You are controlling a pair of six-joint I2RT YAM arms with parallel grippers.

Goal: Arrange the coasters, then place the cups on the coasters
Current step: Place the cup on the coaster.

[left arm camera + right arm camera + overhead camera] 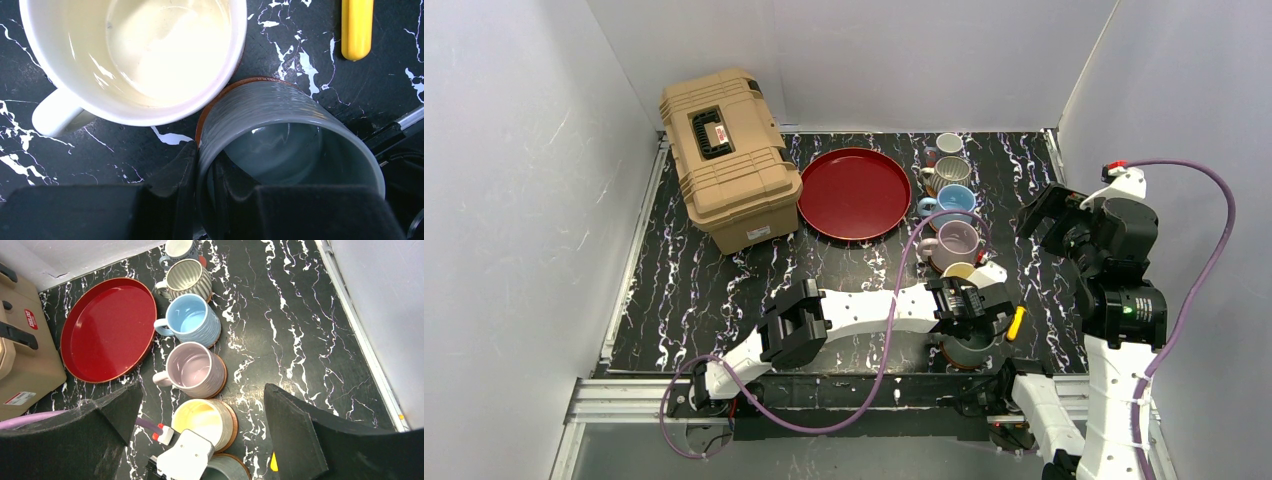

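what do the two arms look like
Both arms are white shells with black joint blocks. The left arm has a purple cable looping from base to wrist; the right arm has a similar cable, a small green light and a white bracket with a red tip. The fingers are broad, black and matte.

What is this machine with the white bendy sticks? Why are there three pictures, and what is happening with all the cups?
Those are two robot arms bolted at the table's near edge. The big picture looks down from above. The other two come from small cameras on each arm's wrist. On the black marbled table sit a tan toolbox, a red tray and a row of six mugs, most showing round coasters underneath. The left arm pinches the wall of the grey-green mug in its jaws, over a brown coaster, beside the cream-yellow mug. The right arm hangs higher up, jaws wide open, holding nothing.
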